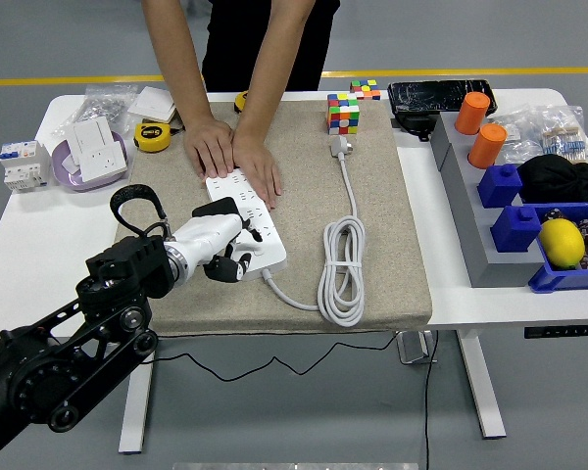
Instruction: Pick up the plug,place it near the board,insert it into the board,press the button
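The white power strip (263, 238) lies on the beige mat (382, 245). Its white cable (341, 269) is coiled to the right and ends in a white plug (341, 147) lying loose near the mat's far edge. My left hand (225, 262) is on the strip's near end, fingers curled down with black fingertips (237, 270) on its top. A black block (214, 208), maybe a plug, sits on the strip just behind my knuckles. A person's two hands (237, 157) press the strip's far end flat.
A Rubik's cube (343, 113) stands behind the loose plug. A yellow tape measure (153, 135) and white sockets (93, 152) lie at the left. A grey rack (465, 191) with orange cylinders, blue bins and a lemon (563, 242) stands at the right.
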Controlling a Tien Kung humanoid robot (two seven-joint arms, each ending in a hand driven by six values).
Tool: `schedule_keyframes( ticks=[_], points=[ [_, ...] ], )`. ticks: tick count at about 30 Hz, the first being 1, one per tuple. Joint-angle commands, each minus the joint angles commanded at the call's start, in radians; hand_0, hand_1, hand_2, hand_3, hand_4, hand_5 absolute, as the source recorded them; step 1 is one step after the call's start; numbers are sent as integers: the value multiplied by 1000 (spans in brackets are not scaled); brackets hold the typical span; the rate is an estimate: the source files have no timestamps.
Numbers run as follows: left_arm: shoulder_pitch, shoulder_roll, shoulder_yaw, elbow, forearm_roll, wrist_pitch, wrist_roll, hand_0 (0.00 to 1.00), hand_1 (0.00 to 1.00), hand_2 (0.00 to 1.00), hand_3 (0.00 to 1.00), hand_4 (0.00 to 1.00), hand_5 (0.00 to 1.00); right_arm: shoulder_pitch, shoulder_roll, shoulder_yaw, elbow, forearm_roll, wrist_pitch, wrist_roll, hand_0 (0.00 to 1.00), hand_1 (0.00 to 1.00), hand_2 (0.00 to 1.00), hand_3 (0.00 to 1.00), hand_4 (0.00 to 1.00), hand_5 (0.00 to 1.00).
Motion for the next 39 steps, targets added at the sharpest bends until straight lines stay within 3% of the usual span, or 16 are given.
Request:
schedule_keyframes(
  ticks=[22, 34, 39],
  points=[
    [-9, 0, 25, 56, -11, -13, 5, 137, 50, 161, 781, 433, 5, -2, 0, -1, 0, 0, -1, -1, 807, 725, 716, 690, 977, 688],
    [-11, 3, 36, 81, -29, -69, 27, 138, 49, 160, 755, 424, 2, -3, 0, -3, 0, 0, -1, -1, 807, 725, 715, 691, 976, 691],
    [-4, 3, 20, 61, 5, -32, -1, 153, 52, 174, 736, 420, 2, -4, -1, -2, 0, -1, -2, -1, 806, 725, 715, 691, 976, 692]
  ],
)
